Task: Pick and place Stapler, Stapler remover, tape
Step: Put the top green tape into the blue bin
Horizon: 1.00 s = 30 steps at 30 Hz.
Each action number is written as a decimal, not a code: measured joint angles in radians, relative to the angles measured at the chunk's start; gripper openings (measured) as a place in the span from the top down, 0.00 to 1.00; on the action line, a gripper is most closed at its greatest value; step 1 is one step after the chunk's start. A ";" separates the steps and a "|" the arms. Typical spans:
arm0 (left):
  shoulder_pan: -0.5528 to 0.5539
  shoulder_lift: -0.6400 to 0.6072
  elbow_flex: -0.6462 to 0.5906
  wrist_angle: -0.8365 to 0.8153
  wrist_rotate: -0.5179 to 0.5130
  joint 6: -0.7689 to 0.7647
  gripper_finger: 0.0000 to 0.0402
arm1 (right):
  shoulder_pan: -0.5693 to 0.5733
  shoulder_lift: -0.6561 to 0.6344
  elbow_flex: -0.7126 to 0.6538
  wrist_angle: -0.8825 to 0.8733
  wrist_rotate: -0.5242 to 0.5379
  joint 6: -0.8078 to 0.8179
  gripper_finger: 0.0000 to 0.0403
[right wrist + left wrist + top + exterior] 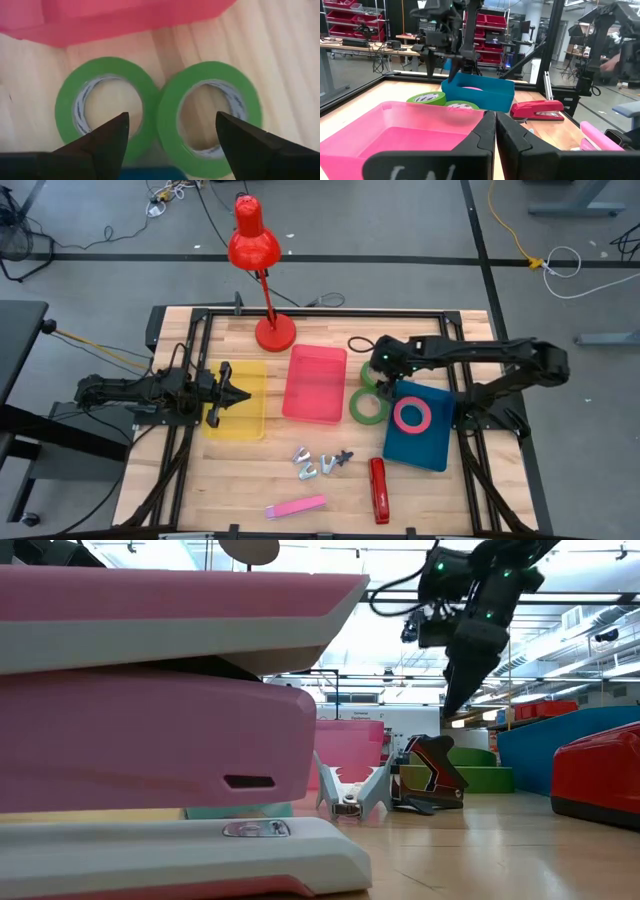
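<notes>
**Right gripper spread wide above the two green tape rolls**

The right gripper is hanging over the gap between the shallow pink plastic tray and the blue plastic bin, its two dark fingers standing wide apart and holding nothing. Directly beneath it, two flat green tape rolls are lying side by side on the wooden table, touching each other: one green roll and the other green roll, both just beside the pink tray's edge. The smaller pinkish-red tape roll is sitting inside the blue bin.

The left gripper is waiting over the yellow translucent tray, its fingers pressed together and empty.

Toward the table's front, the red stapler is lying lengthwise just in front of the blue bin, and the pink stapler is lying well to its left. Between them and the pink tray, four staple removers are clustered: three silvery ones and a dark one. A red desk lamp is standing at the table's back edge.
</notes>
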 joint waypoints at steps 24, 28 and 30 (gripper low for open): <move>0.000 0.000 0.000 0.000 0.000 0.000 0.95 | -0.071 0.201 0.000 0.063 -0.116 -0.038 0.26; 0.000 0.000 0.000 0.000 0.000 0.000 0.95 | -0.076 0.203 0.000 0.069 -0.119 -0.040 0.26; 0.000 0.000 0.000 0.000 0.000 0.000 0.95 | -0.080 0.203 0.000 0.068 -0.126 -0.040 0.27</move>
